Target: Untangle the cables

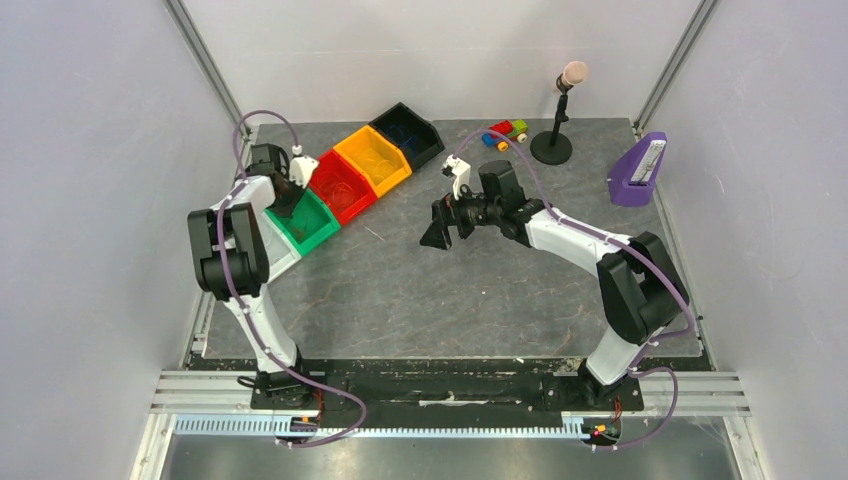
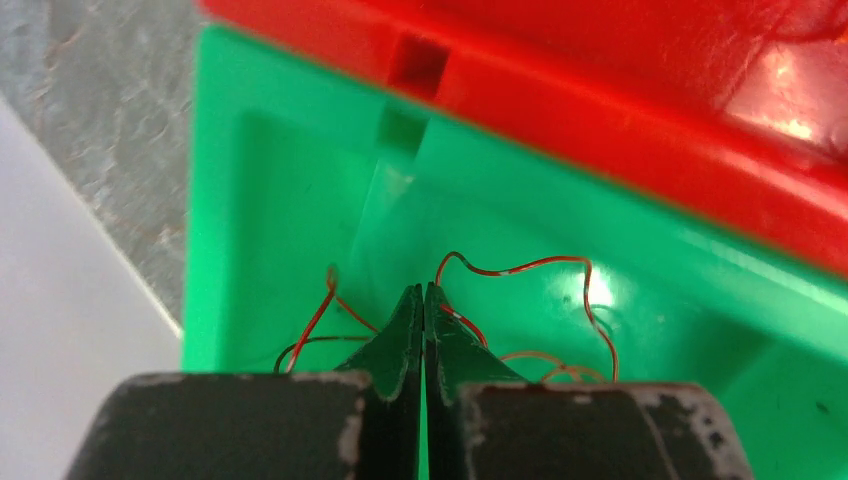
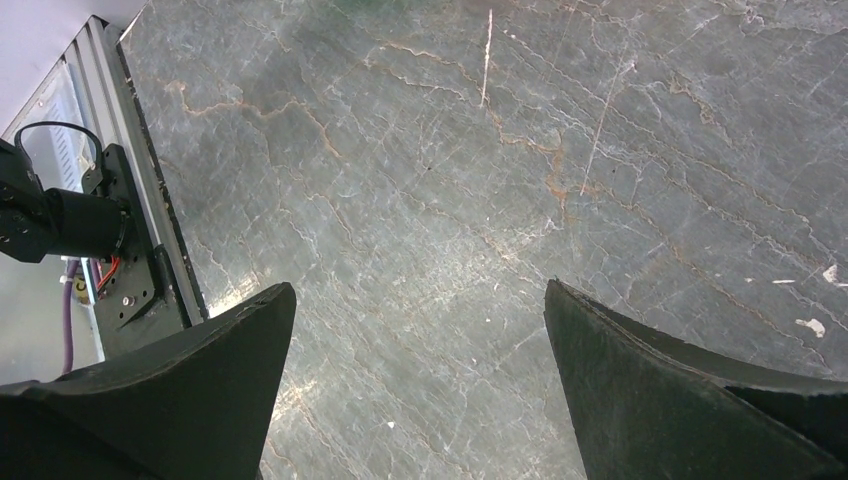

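The cables (image 2: 520,267) are thin red and orange wires lying loose on the floor of the green bin (image 2: 260,200). 1 red strand with pale patches arches up and curls right. Another, partly dark, loops at the left. Orange coils lie at the lower right.

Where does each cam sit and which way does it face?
Top external: above, behind the bases, looking down at the table; both arms show.
Left wrist: looks into the green bin at thin cables; left gripper shut.
Right wrist: looks down at the table; right gripper open.
Shared: top and left wrist both show the green bin.
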Action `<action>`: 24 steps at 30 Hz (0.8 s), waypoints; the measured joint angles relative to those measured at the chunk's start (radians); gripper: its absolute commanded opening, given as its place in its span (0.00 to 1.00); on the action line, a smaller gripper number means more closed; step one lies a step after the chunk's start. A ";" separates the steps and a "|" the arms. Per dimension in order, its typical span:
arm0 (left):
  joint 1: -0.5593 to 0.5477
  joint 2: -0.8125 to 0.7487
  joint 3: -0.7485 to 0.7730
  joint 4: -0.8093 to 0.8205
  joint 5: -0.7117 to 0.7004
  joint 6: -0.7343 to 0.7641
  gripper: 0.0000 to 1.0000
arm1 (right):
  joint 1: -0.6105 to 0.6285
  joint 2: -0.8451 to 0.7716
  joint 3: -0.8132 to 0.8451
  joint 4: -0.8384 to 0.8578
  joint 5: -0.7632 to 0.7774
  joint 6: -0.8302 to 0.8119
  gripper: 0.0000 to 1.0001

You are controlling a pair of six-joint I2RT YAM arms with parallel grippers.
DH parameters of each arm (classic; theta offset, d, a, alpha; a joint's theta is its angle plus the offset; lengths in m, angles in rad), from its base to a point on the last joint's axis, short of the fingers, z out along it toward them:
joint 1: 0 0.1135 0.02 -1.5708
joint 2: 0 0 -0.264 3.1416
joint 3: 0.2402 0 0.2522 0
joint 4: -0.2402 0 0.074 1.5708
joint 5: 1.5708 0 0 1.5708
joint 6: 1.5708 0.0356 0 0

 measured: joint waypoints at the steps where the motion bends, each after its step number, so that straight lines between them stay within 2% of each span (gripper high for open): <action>1: -0.004 0.020 0.004 0.003 -0.002 0.000 0.02 | 0.000 0.000 0.000 -0.001 0.000 0.000 0.98; 11: -0.013 0.081 0.041 0.036 -0.017 -0.064 0.04 | -0.006 0.000 0.000 -0.012 0.000 -0.002 0.98; 15: -0.011 0.082 0.046 0.032 0.000 -0.095 0.19 | -0.009 0.000 0.000 -0.018 0.000 -0.003 0.98; 20: -0.011 0.058 0.047 -0.008 0.030 -0.131 0.44 | -0.011 0.000 0.000 -0.022 0.000 -0.005 0.98; 24: -0.011 -0.021 0.048 -0.051 0.061 -0.151 0.52 | -0.011 0.000 0.000 -0.023 0.000 -0.004 0.98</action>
